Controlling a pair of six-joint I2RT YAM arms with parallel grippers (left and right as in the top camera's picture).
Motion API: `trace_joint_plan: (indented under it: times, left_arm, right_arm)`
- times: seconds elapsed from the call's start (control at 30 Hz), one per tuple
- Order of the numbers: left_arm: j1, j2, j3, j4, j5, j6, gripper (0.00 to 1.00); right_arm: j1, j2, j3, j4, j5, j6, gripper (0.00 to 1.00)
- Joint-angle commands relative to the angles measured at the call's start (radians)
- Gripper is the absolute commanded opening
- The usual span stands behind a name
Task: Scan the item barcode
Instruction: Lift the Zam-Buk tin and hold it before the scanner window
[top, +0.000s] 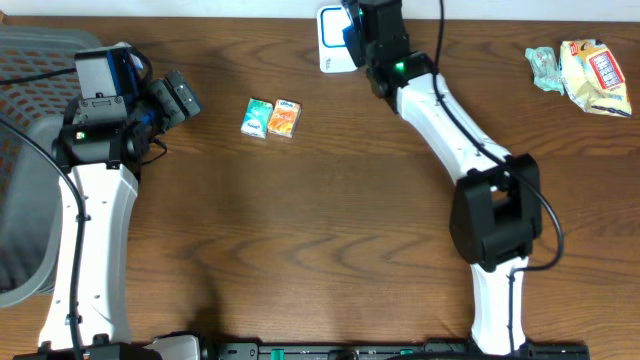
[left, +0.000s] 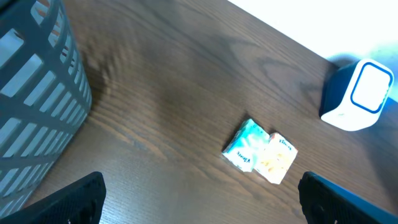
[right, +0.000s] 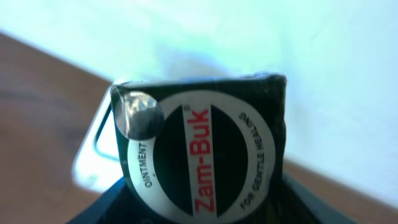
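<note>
The item is a dark green Zam-Buk ointment box (right: 199, 149) with a white round label. My right gripper (right: 199, 214) is shut on it from both sides. In the overhead view the right gripper (top: 358, 30) hangs directly above the white and blue scanner (top: 330, 48) at the table's far edge, hiding the box. The scanner's white body (right: 93, 155) shows behind the box on the left. No barcode shows on the face turned to the camera. My left gripper (left: 202, 202) stands wide open over bare table, with nothing between its fingers (left: 74, 202).
Two small packets, one teal (top: 257, 117) and one orange (top: 285, 118), lie side by side between the arms. A grey slatted basket (top: 25, 150) stands at the left edge. Crumpled snack bags (top: 590, 75) lie at the far right.
</note>
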Motion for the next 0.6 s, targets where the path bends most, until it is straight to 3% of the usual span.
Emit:
trace_joint_plan:
  times: [0.0, 0.33, 0.57]
  left_arm:
    - [0.002, 0.001, 0.003, -0.002, -0.013, 0.003, 0.98]
    - [0.002, 0.001, 0.003, -0.002, -0.013, 0.003, 0.98]
    - [0.002, 0.001, 0.003, -0.002, -0.013, 0.003, 0.98]
  right_arm:
    - [0.011, 0.089, 0.002, 0.099, 0.076, -0.241, 0.52]
    - [0.017, 0.232, 0.003, 0.449, 0.085, -0.609, 0.55]
    - [0.022, 0.244, 0.003, 0.473, 0.072, -0.671, 0.53]
